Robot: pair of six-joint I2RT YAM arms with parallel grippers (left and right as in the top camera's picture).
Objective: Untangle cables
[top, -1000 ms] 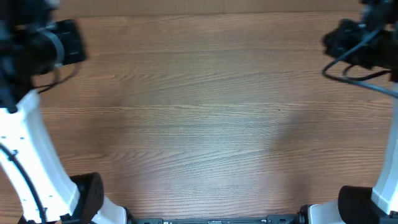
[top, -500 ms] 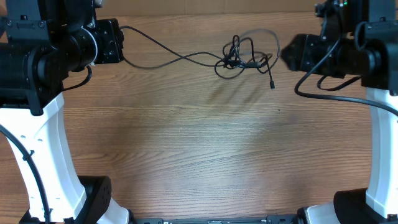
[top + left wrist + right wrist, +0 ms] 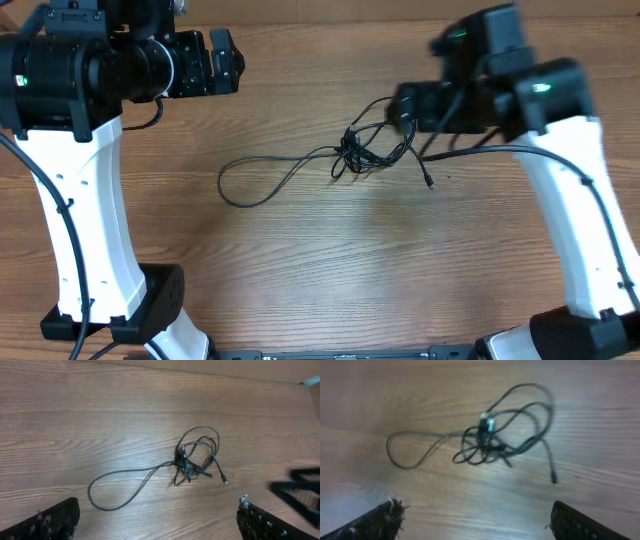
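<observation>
Left hand (image 3: 157,512) and right hand (image 3: 475,512) both gaped wide, empty, above the table (image 3: 300,270); cables (image 3: 356,150) lay mid-table, knot (image 3: 181,462) nearer the right hand, so best pinch knot and loop (image 3: 221,183) separately and draw apart gently.

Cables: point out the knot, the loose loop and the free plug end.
knot (image 3: 352,152), overhead view, tangled centre.
loose loop (image 3: 221,184), overhead view, its leftmost bend.
free plug end (image 3: 429,184), overhead view, the tip.

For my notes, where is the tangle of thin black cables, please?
Overhead, the thin black cables lie on the wooden table, far middle, beside the right pincer.
</observation>
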